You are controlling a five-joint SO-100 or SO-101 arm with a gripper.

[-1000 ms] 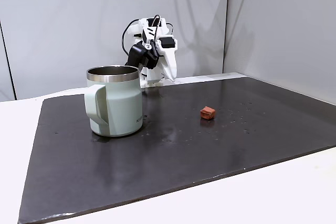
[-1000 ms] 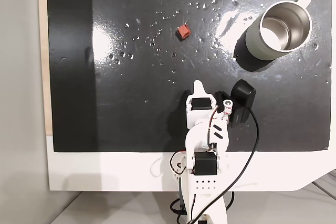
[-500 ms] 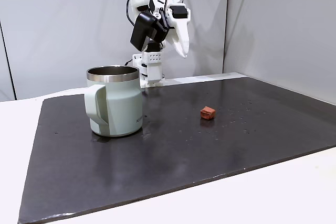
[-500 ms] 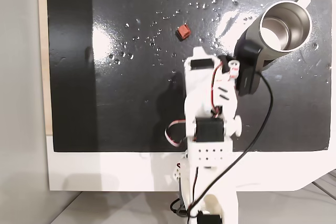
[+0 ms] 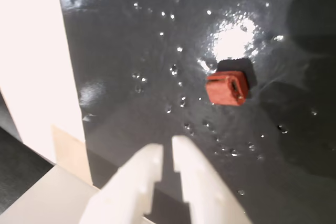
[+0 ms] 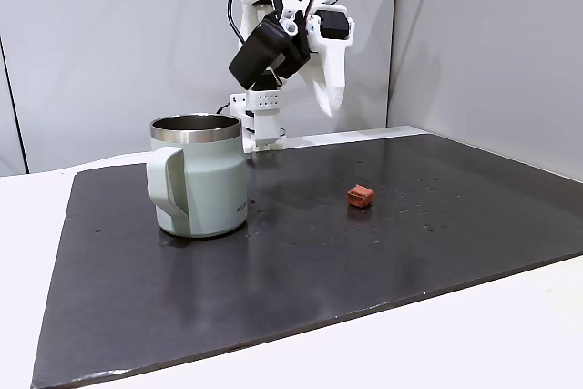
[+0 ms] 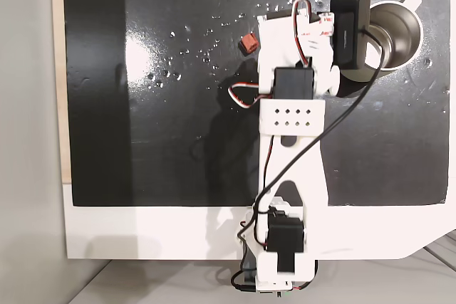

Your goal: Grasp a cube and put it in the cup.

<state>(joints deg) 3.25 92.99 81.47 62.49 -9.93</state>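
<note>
One dark surface (image 6: 364, 252) carries the cup (image 6: 202, 177) and, well apart, the cube (image 6: 361, 195). The arm has risen and stretched forward over them since a second ago. Its jaws (image 5: 167, 157) are nearly closed and empty above the cube, so the grasp is still to come.

Brick-red cube (image 5: 227, 88); mint-green cup (image 6: 199, 188); black mat (image 6: 364, 252).

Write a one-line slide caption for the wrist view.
Wrist view: the gripper, fingers nearly together and holding nothing, hangs above the dark mat with the red cube ahead.
</note>
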